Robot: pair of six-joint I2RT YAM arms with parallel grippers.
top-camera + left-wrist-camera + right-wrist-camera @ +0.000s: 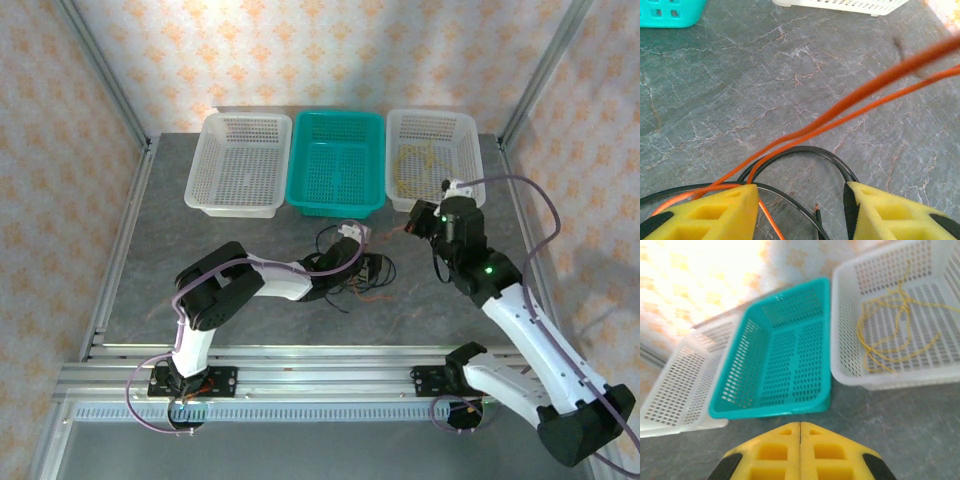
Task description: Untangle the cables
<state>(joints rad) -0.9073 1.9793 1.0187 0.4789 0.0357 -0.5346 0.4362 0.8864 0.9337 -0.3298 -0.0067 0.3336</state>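
The yellow cable (418,165) lies loosely coiled in the right white basket (470,125), seen again as yellow cable (890,335) in the right wrist view. The black cable (805,150) and orange-brown cable (865,90) lie tangled on the table (350,282) in front of the teal basket. My left gripper (800,192) is open low over this tangle, with a black loop and an orange strand lying between its fingers (720,210). It sits on the tangle at left gripper (365,265). My right gripper (800,424) is shut on the orange-brown cable, at right gripper (415,218) just before the right basket.
Three baskets stand in a row at the back: an empty white basket (240,165) on the left, a teal basket (338,160) in the middle, the right white one beside it. Grey marbled table (200,230) stretches around the tangle. Metal frame posts stand at the sides.
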